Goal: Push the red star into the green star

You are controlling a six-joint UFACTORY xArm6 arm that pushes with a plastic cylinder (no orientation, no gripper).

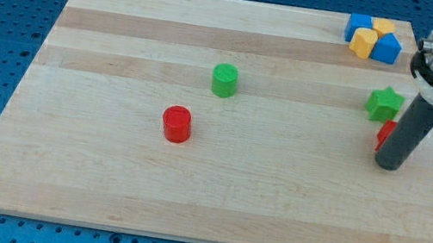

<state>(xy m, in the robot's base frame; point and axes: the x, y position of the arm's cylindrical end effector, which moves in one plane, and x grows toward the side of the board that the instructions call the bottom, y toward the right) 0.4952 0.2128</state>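
The green star lies near the board's right edge. Just below it, a red block, the red star, is mostly hidden behind my rod; only its left part shows. My tip rests on the board just below and to the right of the red star, touching or nearly touching it. The red star sits very close under the green star; I cannot tell if they touch.
A green cylinder stands near the board's middle, a red cylinder below and left of it. A cluster of blue and yellow blocks sits at the top right corner. The wooden board lies on a blue perforated table.
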